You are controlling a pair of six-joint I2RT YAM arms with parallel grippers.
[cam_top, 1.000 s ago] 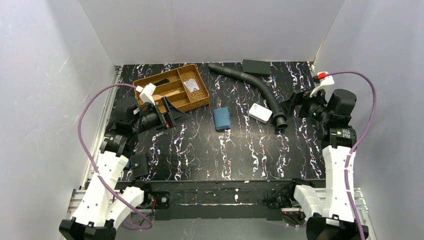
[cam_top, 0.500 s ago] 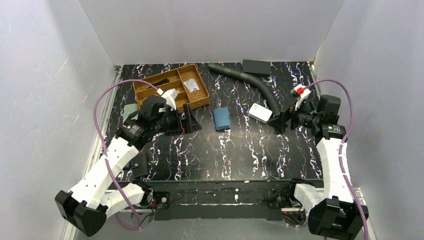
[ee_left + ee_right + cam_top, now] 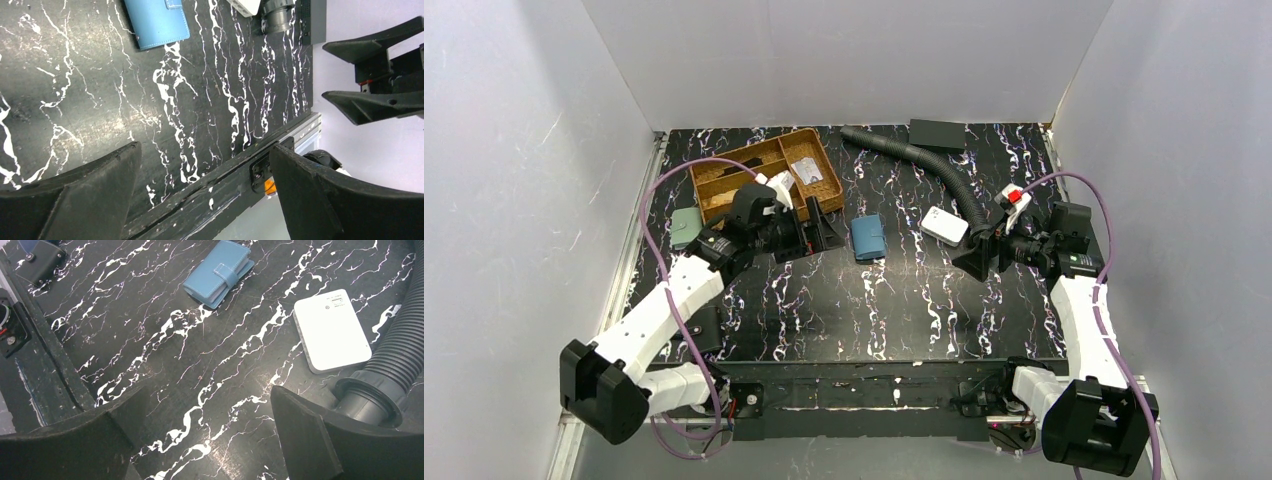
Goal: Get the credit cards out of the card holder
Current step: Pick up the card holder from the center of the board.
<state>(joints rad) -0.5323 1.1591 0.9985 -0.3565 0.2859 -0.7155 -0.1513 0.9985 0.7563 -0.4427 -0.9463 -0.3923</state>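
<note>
The card holder [image 3: 868, 237] is a teal-blue wallet lying folded shut on the black marbled table, its tab fastened. It also shows at the top of the left wrist view [image 3: 159, 22] and of the right wrist view [image 3: 218, 272]. The credit cards are hidden inside it. My left gripper [image 3: 822, 230] hovers just left of the holder, open and empty [image 3: 204, 150]. My right gripper [image 3: 976, 255] hangs open and empty to the holder's right, over bare table [image 3: 207, 390].
A wooden divided tray [image 3: 754, 144] stands behind the left gripper. A white rounded box [image 3: 944, 225] and the mouth of a black ribbed hose [image 3: 947, 178] lie beside the right gripper. A pale green pouch [image 3: 686, 225] and a dark wallet [image 3: 701, 330] lie at the left.
Both arms have swung inward toward the card holder, the left gripper moving right and the right gripper moving left. Both have stayed open. Nothing on the table has moved.
</note>
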